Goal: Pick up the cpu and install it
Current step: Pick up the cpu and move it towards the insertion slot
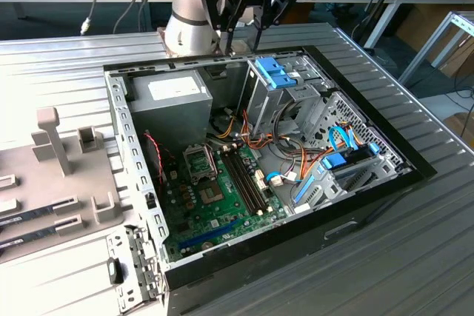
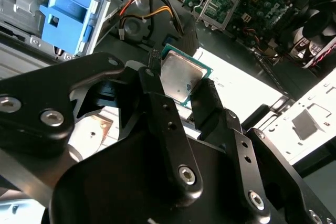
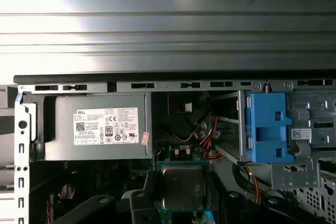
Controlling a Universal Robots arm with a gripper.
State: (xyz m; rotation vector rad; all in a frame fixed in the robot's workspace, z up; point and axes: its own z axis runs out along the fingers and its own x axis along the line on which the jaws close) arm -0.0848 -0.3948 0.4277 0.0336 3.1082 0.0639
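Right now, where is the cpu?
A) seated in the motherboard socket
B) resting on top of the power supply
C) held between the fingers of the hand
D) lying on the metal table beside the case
C: in the second wrist view the hand is shut on the cpu, gripping it by two opposite edges.

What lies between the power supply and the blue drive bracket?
Between the power supply and the blue drive bracket, red, orange and yellow cables cross an open gap, in the first wrist view. The pincer grips the cpu.

Grey power supply [image 3: 97, 150], blue drive caddy [image 3: 268, 129]
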